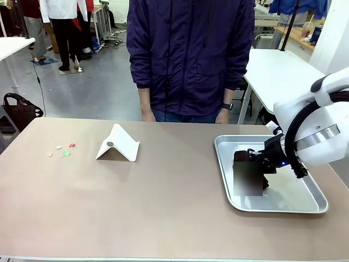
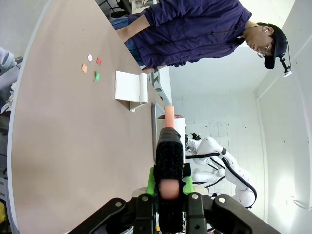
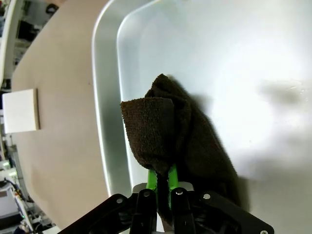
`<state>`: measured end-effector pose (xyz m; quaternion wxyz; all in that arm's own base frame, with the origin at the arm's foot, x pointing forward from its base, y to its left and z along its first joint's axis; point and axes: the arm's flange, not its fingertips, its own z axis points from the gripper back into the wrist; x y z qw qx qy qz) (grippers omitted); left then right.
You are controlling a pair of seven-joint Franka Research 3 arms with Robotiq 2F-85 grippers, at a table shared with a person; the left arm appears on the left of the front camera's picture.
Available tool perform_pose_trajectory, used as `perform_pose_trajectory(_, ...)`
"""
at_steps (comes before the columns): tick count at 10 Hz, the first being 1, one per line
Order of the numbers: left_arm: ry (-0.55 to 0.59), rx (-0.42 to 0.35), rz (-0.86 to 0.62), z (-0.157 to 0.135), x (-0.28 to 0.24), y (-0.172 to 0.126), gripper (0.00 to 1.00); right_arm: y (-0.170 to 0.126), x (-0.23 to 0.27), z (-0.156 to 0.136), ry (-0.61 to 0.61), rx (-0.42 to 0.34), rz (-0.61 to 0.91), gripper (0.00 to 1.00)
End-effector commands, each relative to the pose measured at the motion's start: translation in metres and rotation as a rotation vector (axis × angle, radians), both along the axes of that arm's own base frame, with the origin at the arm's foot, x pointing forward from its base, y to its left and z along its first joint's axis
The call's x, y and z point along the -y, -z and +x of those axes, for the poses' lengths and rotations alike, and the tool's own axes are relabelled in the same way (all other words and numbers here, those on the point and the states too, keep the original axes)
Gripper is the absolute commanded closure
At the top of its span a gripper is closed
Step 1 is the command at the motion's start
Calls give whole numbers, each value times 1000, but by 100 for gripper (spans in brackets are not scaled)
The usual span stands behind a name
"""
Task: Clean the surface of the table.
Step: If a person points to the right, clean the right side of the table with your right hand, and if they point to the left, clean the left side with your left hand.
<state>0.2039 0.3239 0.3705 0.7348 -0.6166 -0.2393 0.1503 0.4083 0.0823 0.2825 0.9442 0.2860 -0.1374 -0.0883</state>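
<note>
1. The wide taupe matte table (image 1: 163, 207) lay before me: rigid, smooth, wiped not gripped.
2. At the silver metal tray (image 1: 297, 194), my right pincer (image 3: 163, 174) clamped a limp dark-brown cloth (image 3: 161, 126).
3. My left pincer (image 2: 169, 183) squeezed a rough black tool (image 2: 169, 156).
4. Coloured scraps (image 1: 66, 153) lay far-left.

Front: across table (image 1: 163, 207) toward person (image 1: 191, 54). Left wrist: sideways, same table. Right wrist: close above tray (image 3: 105, 97).
</note>
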Motion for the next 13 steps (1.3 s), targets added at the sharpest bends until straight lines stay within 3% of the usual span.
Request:
perform_pose_trajectory(1, 10, 3, 7, -3, 2, -3, 100, 16, 2, -39, -23, -22, -27, 91)
perform_pose_trajectory(3, 10, 3, 7, -3, 2, -3, 100, 10, 15, -33, 29, 21, -65, 91)
perform_pose_trajectory(4, 10, 3, 7, -3, 2, -3, 100, 9, 25, -29, 61, 44, -157, 91)
perform_pose_trajectory(9, 10, 3, 7, -3, 2, -3, 100, 5, 65, -16, 183, 9, -256, 91)
perform_pose_trajectory(11, 10, 3, 7, -3, 2, -3, 100, -3, 84, -12, 242, -12, -154, 91)
perform_pose_trajectory(13, 10, 3, 7, -3, 2, -3, 100, -27, 110, -13, 277, -55, 126, 91)
